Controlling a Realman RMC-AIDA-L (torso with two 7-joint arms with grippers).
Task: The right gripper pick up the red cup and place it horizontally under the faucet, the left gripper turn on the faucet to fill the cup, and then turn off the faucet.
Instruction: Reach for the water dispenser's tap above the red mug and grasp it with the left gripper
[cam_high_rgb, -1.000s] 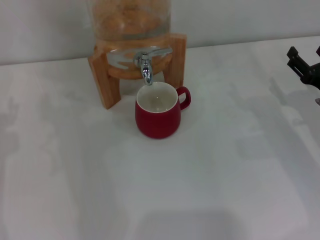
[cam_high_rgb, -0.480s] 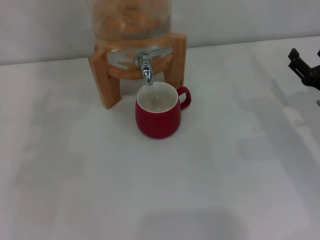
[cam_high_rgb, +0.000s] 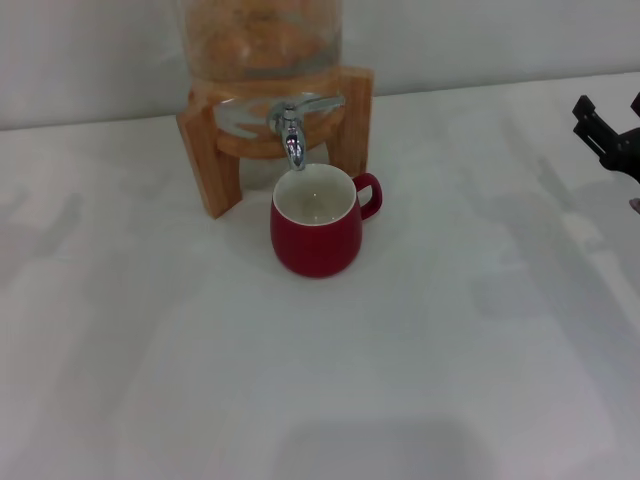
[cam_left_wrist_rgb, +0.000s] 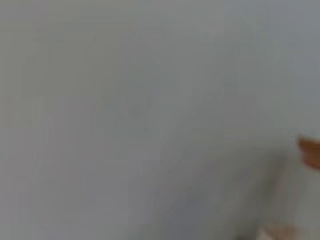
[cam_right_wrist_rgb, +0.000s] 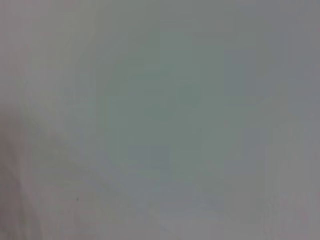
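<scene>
1. A rounded, glossy dark-red ceramic cup (cam_high_rgb: 315, 233) with a white inside and a small loop handle stands upright on the white table (cam_high_rgb: 320, 380), directly below the small chrome faucet (cam_high_rgb: 291, 137) of a glass jar (cam_high_rgb: 262, 35) set in a wooden stand (cam_high_rgb: 207, 150); the cup's handle points toward the robot's right.

2. Stiff, smooth and probably fairly heavy for its size, the glazed cup looks slippery and would chip if knocked; the body's curved sides or the rim wall near the handle seem the surest places to grip, the thin loop handle the least.

3. The faucet's flat lever is small and polished, likely to call for a light, square push rather than a hard pinch, since the stand could shift.

4. The black two-fingered right gripper (cam_high_rgb: 606, 138) sits at the far right edge of the head view, well apart from the cup, its fingers spread and holding nothing.

5. The left gripper does not show in any view; its wrist camera catches only bare surface and a sliver of wood.
</scene>
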